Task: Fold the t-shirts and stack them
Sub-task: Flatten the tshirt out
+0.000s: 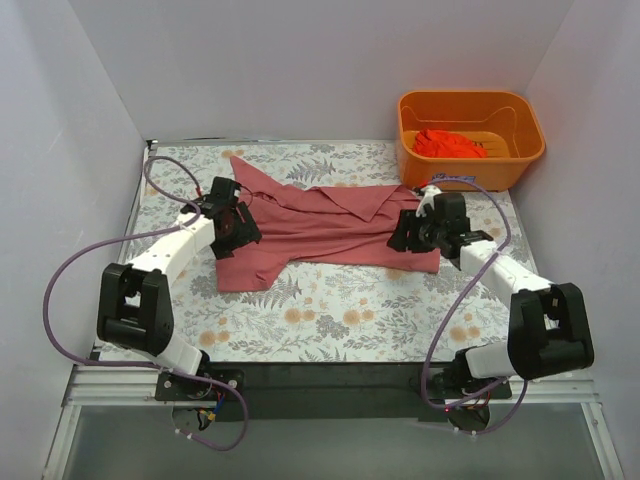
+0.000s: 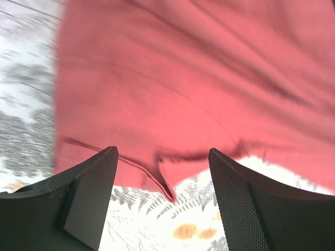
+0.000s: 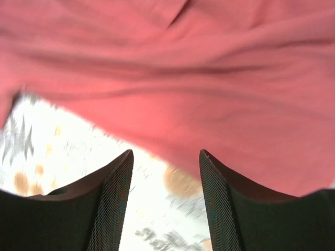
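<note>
Pink-red t-shirt (image 1: 330,225) lies beneath left pincer (image 2: 162,151) and right pincer (image 3: 165,152), both spread, empty.

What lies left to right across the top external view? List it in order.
left gripper → dusty pink-red t-shirt → right gripper → orange basket holding the orange-red t-shirt

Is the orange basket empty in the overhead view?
No: a crumpled orange-red t-shirt lies inside the orange basket.
</note>
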Robot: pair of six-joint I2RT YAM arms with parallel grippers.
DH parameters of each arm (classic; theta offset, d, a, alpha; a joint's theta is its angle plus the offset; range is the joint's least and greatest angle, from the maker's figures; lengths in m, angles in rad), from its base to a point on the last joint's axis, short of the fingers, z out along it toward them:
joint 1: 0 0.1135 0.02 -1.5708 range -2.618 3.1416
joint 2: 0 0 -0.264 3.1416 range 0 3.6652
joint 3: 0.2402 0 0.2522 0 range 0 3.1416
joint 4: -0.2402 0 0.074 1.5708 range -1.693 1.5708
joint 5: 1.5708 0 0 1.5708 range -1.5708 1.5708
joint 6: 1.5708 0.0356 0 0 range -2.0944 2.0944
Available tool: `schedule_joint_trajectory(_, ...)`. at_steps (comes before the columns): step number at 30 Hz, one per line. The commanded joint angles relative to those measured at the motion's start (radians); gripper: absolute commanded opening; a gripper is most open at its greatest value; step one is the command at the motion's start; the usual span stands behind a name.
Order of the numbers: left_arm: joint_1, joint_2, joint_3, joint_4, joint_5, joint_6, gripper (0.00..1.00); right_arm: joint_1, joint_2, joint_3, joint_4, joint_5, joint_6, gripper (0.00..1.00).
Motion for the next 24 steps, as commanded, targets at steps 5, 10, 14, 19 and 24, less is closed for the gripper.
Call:
schedule_joint_trajectory(5,-0.091,0.022,-0.071,0.092,0.090,0.056,0.71,0.189,-0.103,-0.103,-0.062,-0.060,-0.040,0.61)
schedule_joint_trajectory(10,-0.098,0.044,-0.061,0.136,0.180,0.083,0.72,0.232,-0.157,-0.142,-0.060,-0.076,-0.034,0.61)
schedule_joint_trajectory(14,-0.101,0.064,-0.078,0.149,0.206,0.089,0.71,0.232,-0.183,-0.162,-0.062,-0.082,-0.033,0.61)
schedule_joint_trajectory(19,-0.105,0.091,-0.103,0.165,0.223,0.090,0.72,0.232,-0.213,-0.168,-0.062,-0.083,-0.031,0.64)
schedule_joint_trajectory(24,-0.123,0.099,-0.106,0.156,0.252,0.086,0.69,0.232,-0.229,-0.172,-0.065,-0.082,-0.033,0.67)
